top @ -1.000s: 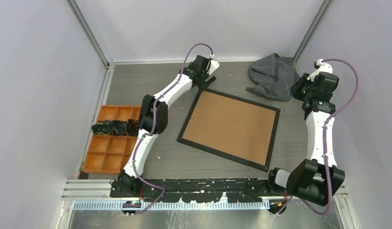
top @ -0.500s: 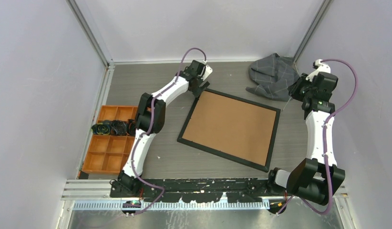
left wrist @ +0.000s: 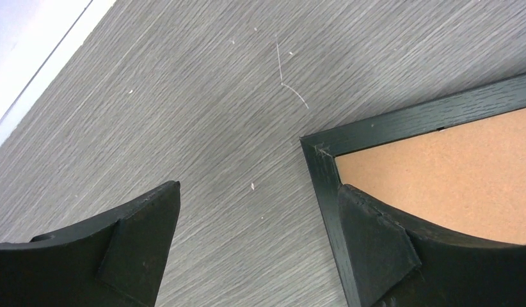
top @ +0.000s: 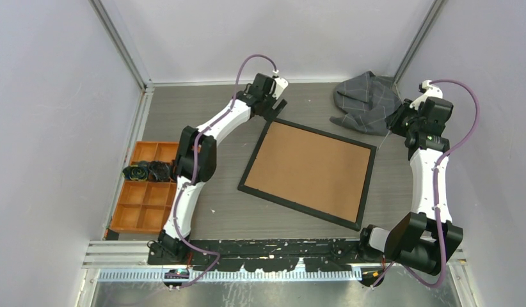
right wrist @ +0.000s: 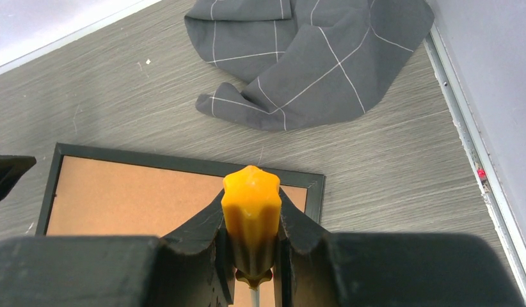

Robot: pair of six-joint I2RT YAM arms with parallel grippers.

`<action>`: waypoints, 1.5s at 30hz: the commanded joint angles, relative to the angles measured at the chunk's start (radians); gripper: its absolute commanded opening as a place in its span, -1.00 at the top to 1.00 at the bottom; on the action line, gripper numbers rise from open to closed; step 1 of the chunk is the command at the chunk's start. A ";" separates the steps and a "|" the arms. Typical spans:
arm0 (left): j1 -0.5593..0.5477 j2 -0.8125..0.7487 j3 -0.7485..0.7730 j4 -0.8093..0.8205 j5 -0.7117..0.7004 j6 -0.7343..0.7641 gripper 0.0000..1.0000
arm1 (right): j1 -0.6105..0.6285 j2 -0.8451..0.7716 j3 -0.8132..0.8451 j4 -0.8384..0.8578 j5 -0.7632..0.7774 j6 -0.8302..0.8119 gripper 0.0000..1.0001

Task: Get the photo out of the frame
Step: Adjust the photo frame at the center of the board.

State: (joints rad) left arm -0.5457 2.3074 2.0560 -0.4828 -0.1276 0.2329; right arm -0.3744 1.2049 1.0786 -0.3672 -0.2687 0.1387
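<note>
Frame [top: 299, 206] lies face-down on the bench [top: 177, 109], brown backing board [top: 308, 167] up; the photo is hidden, presumably beneath that board. Left pincer [left wrist: 257, 217] stands wide, straddling the frame's far-left corner, likely to steady or lift it; right pincer [right wrist: 253, 256] is clamped on an orange-handled screwdriver [right wrist: 251, 192] by the far-right corner, probably for prying the board.
</note>
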 commanded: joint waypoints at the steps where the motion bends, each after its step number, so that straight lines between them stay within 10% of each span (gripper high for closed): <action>1: -0.006 0.037 0.071 -0.016 0.021 -0.021 -0.87 | -0.003 -0.009 0.017 0.026 -0.013 0.013 0.99; 22: -0.008 0.205 0.211 -0.151 -0.236 0.057 -0.82 | -0.003 -0.008 0.015 0.028 -0.046 0.025 0.99; 45: 0.027 -0.019 0.026 -0.039 0.082 -0.060 -0.77 | -0.003 -0.010 0.017 0.025 -0.052 0.028 0.99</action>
State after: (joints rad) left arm -0.5205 2.3730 2.0972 -0.5495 -0.1524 0.1940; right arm -0.3744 1.2049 1.0786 -0.3679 -0.3088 0.1608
